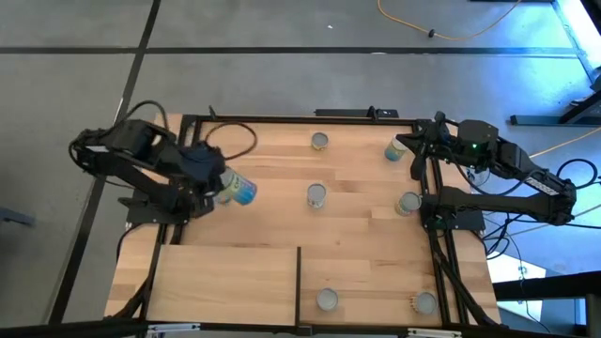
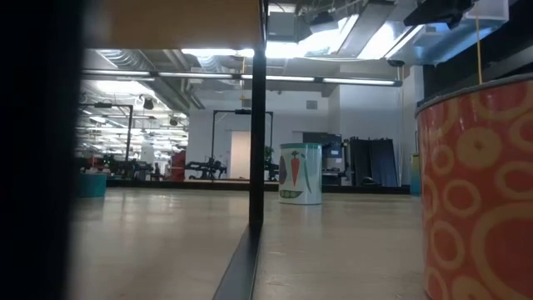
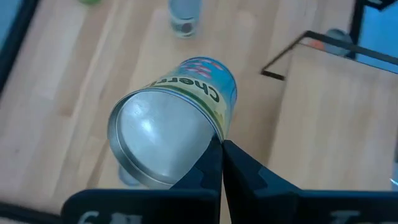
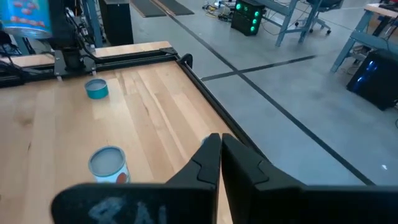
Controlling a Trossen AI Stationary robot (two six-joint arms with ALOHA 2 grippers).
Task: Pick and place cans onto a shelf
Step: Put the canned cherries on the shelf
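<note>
My left gripper (image 1: 222,184) is at the table's left side, shut on a can (image 1: 238,189) with a silver top, a yellow band and blue sides. In the left wrist view the can (image 3: 171,124) is tilted in front of my fingers (image 3: 222,152). My right gripper (image 1: 406,146) is shut and empty at the far right corner, beside a teal can (image 1: 394,150). Other cans stand upright on the table top (image 1: 319,141) (image 1: 316,194) (image 1: 408,202). Two cans (image 1: 326,299) (image 1: 424,302) stand on the table top, right of the pale shelf board's black upright edge (image 1: 299,282). My left gripper has the can by the rim of its silver top (image 3: 214,134), at the edge nearest the fingers. The two fingers are almost closed there. They come steeply down from the table's left. The can is tilted, its top facing back at the wrist; it is clear of the table.
The low view shows the shelf's black upright (image 2: 256,125), a carrot-printed can (image 2: 300,173) and an orange can (image 2: 479,192) close by on the right. A black frame (image 1: 310,117) runs round the table. Bare planks lie between the left gripper and the shelf.
</note>
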